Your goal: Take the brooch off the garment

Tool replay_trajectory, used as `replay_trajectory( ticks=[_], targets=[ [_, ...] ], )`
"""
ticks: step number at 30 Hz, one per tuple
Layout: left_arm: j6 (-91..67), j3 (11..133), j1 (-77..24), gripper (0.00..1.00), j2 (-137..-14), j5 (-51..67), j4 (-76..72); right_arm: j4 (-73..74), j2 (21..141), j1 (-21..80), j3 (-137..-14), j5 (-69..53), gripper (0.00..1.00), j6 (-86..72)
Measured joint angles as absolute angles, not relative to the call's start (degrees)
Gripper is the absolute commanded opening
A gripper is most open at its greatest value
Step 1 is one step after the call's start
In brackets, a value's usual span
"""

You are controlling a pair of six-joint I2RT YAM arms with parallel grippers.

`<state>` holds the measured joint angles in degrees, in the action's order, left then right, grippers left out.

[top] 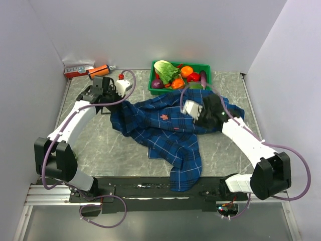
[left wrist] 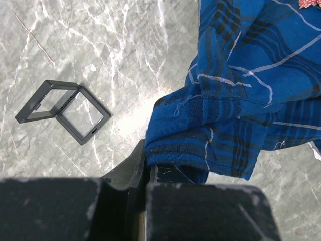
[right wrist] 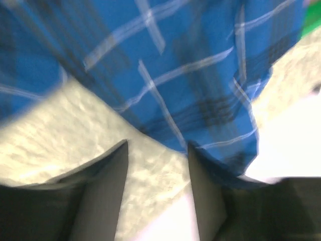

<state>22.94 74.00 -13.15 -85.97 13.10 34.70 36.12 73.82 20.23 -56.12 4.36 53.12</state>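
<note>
The left end effector [left wrist: 148, 166] is clamped shut on a folded edge of the garment [left wrist: 241, 100], apparently to anchor the cloth for the pull. Just left of it on the table [left wrist: 125, 50] lies one hinged black case [left wrist: 62, 110] (open, likely meant for the ornament). The right end effector [right wrist: 158, 146] hovers at the shirt's opposite edge, jaws parted, gripping nothing. Between the two end effectors, the single brooch [top: 163, 116] sits pinned to the one garment.

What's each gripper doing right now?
Left gripper: closed on the garment edge.
Right gripper: open, holding nothing, above the garment.
</note>
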Motion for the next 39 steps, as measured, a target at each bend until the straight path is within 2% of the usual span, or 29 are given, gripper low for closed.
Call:
replay_trajectory(
  ticks=[1, 2, 5, 9, 23, 24, 27, 28, 30, 31, 34, 39],
  targets=[
    [22.9, 74.0, -13.1, 0.01, -85.9, 13.3, 34.7, 37.6, 74.2, 20.2, -58.9, 1.9, 0.83, 50.8],
    [22.9, 74.0, -13.1, 0.01, -85.9, 13.3, 34.9, 38.7, 74.3, 20.2, -60.4, -0.5, 0.99, 49.1],
    [22.9, 74.0, -13.1, 0.01, -85.9, 13.3, 35.0, 44.5, 73.7, 20.1, -61.4, -9.6, 1.00, 42.4],
    [22.8, 74.1, -12.7, 0.01, -85.9, 13.3, 35.0, 51.3, 74.3, 20.3, -56.9, -17.4, 1.00, 36.5],
    [22.7, 79.7, -9.3, 0.01, -86.7, 13.2, 34.7, 56.3, 87.8, 27.2, -54.4, -19.4, 0.99, 31.9],
    [22.7, 79.7, -9.2, 0.01, -86.8, 13.2, 34.7, 56.0, 89.2, 27.6, -54.4, -19.4, 0.97, 31.5],
    [22.6, 79.7, -9.2, 0.01, -87.2, 13.2, 34.8, 54.6, 93.1, 28.0, -54.3, -19.5, 0.67, 30.5],
    [22.6, 79.7, -9.1, 0.01, -87.2, 13.2, 34.9, 54.0, 94.2, 28.0, -54.2, -19.4, 0.50, 30.2],
    [22.7, 79.7, -9.0, 0.01, -87.2, 13.2, 35.0, 53.5, 95.1, 28.1, -54.1, -18.4, 0.41, 29.8],
    [22.8, 79.7, -9.0, 0.01, -87.2, 13.2, 35.0, 53.0, 95.1, 28.0, -53.9, -17.4, 0.32, 29.8],
    [23.3, 79.1, -8.8, 0.01, -87.0, 13.1, 35.0, 52.0, 94.4, 27.4, -52.8, -13.7, 0.20, 31.9],
    [23.4, 77.6, -8.2, 0.01, -86.7, 13.2, 35.0, 50.5, 86.8, 18.2, -51.4, -4.1, 0.19, 43.4]
  ],
)
